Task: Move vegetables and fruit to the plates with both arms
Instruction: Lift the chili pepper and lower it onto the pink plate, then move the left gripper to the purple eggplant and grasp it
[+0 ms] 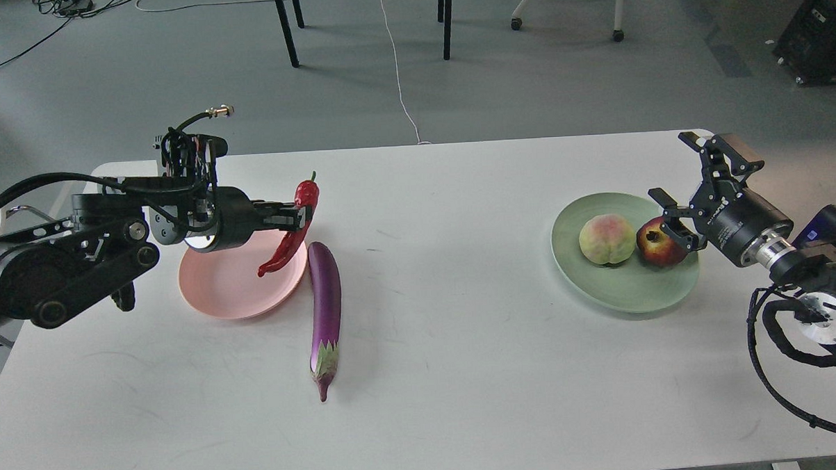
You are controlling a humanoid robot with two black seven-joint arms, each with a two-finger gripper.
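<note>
My left gripper [302, 215] is shut on the red chili pepper [284, 253] and holds it in the air over the right rim of the pale pink plate [232, 290], stem up and tip hanging down. The purple eggplant [324, 297] lies on the table just right of that plate, stem cap towards me. The peach [606, 239] and the pomegranate [655, 246] sit side by side on the pale green plate [621, 290]. My right gripper [673, 170] is open at the plate's right rim, its lower finger next to the pomegranate.
The white table [465, 400] ends close behind both plates. Beyond it on the grey floor are black table legs [285, 27], a white cable [398, 69] and chair castors. Loose black cables hang from my right arm [776, 348].
</note>
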